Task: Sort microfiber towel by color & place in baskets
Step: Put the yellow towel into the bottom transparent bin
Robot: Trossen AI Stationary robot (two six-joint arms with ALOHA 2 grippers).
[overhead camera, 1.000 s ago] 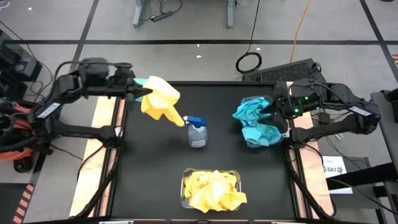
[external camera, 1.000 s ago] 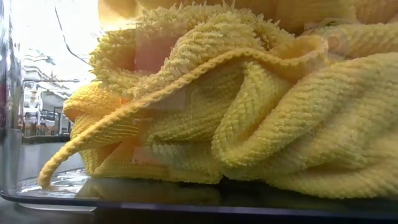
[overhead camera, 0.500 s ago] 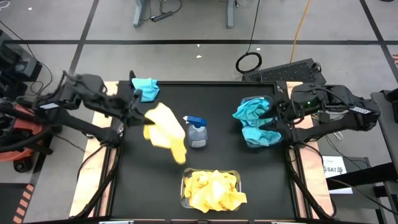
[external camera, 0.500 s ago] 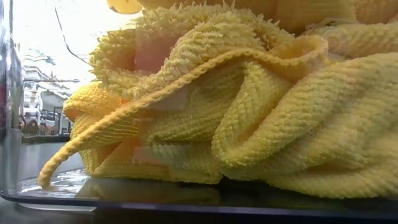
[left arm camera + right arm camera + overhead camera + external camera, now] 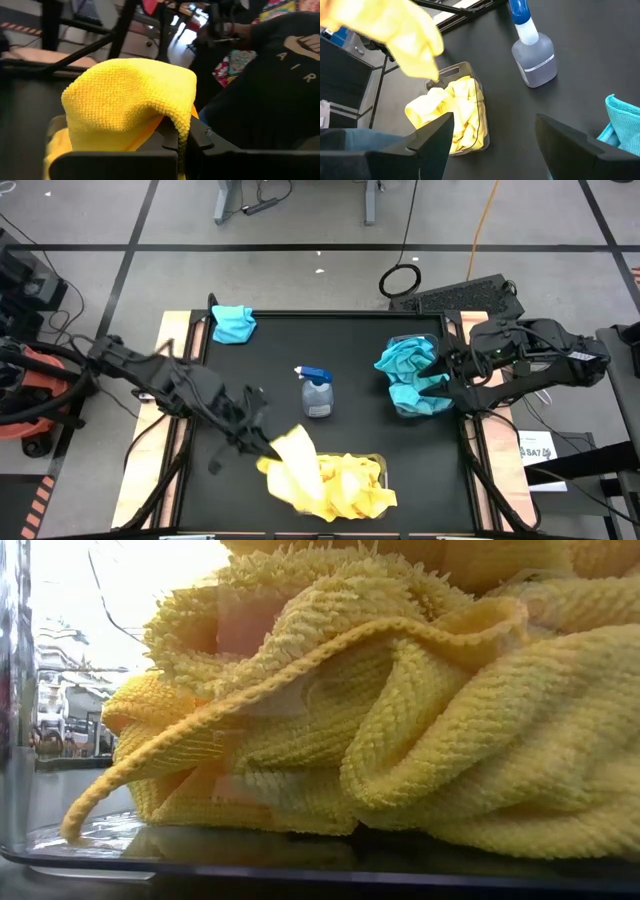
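yellow towel [image 5: 291, 470] pinched in closed left gripper [image 5: 262, 448]; right gripper [image 5: 490, 145] spread; "air" on a person's dark sleeve [image 5: 280, 85]

The left arm stretches high above the table, its left gripper [image 5: 262, 448] clamped shut on a yellow towel [image 5: 292, 470] just beside the basket of yellow towels [image 5: 372, 462], on that basket's left. The right arm waits far right of that basket, its right gripper [image 5: 447, 370] with fingers [image 5: 432, 140] spread wide, holding nothing.
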